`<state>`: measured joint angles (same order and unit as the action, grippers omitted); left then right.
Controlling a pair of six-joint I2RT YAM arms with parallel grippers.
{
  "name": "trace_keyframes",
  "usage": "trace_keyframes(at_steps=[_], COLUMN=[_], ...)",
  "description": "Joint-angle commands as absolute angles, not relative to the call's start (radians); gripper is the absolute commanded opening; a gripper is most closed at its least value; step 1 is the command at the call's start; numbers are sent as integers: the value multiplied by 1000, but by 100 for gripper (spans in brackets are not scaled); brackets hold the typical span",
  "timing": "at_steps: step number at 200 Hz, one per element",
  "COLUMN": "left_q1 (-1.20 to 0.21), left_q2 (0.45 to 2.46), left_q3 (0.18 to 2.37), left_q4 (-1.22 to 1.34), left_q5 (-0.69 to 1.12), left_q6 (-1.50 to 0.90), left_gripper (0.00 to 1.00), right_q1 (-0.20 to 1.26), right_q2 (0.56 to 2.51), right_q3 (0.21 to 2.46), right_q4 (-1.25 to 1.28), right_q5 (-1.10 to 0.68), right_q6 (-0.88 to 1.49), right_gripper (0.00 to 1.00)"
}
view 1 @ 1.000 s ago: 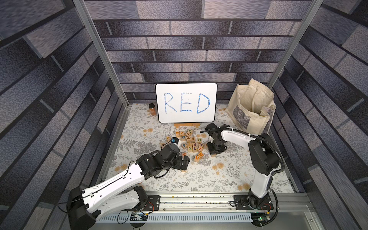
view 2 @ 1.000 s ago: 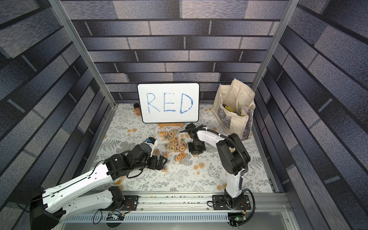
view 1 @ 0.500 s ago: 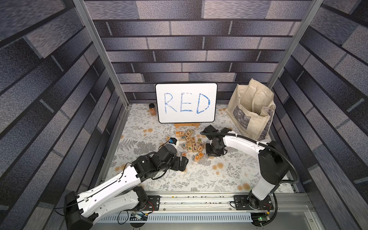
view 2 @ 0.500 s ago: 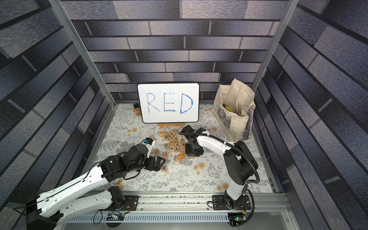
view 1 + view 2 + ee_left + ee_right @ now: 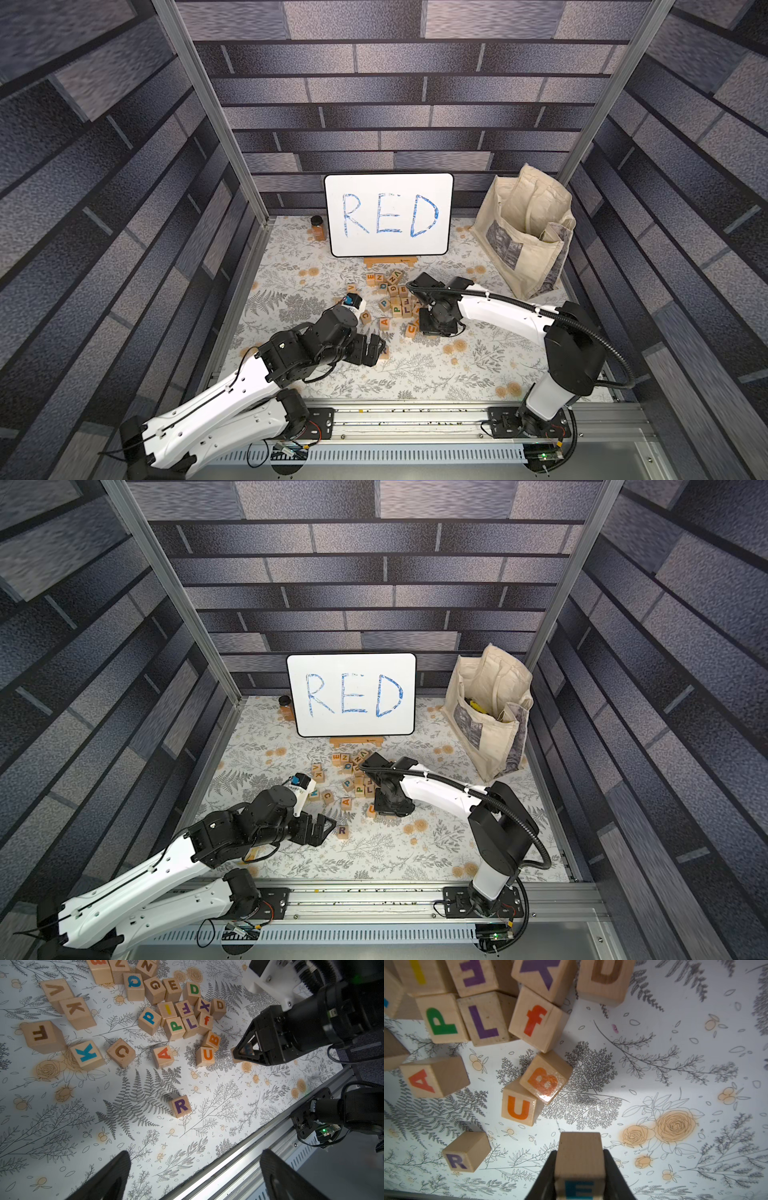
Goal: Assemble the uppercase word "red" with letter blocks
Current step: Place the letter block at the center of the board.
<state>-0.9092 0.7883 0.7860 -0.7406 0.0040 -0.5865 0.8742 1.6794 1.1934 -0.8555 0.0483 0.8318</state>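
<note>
E block [image 5: 580,1163] pinched by right end effector [image 5: 579,1151]; left end effector [image 5: 196,1154] spread.

I'm looking down at the floral table [image 5: 415,374]: letter blocks [image 5: 394,291] are sitting jumbled mid-table, the purple R block [image 5: 342,831] is lying alone nearer the front rail, and a whiteboard [image 5: 388,214], tote bag [image 5: 523,241] and small jar [image 5: 318,227] are standing along the back.

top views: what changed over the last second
The open left gripper drew back toward its base. The right gripper, shut on the E block, carried it nearer the front rail. The block pile and whiteboard stayed put.
</note>
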Motion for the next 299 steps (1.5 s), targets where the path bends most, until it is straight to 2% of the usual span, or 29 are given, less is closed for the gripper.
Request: trace_keyframes(at_steps=[1, 157, 299], left_q1=[-917, -1024, -1073], left_q2=[751, 600, 527], left_q3=[805, 813, 815], left_q4=[-810, -954, -1016], left_q5=[30, 16, -29], left_q6=[-566, -702, -749], left_gripper=[100, 100, 100], right_q1=[916, 1115, 1160], right_q2=[1661, 1816, 1907], right_q3=[1196, 1326, 1338], right_q4=[-853, -810, -772], right_q5=[85, 110, 105], right_q6=[909, 1003, 1032], right_gripper=[13, 12, 13])
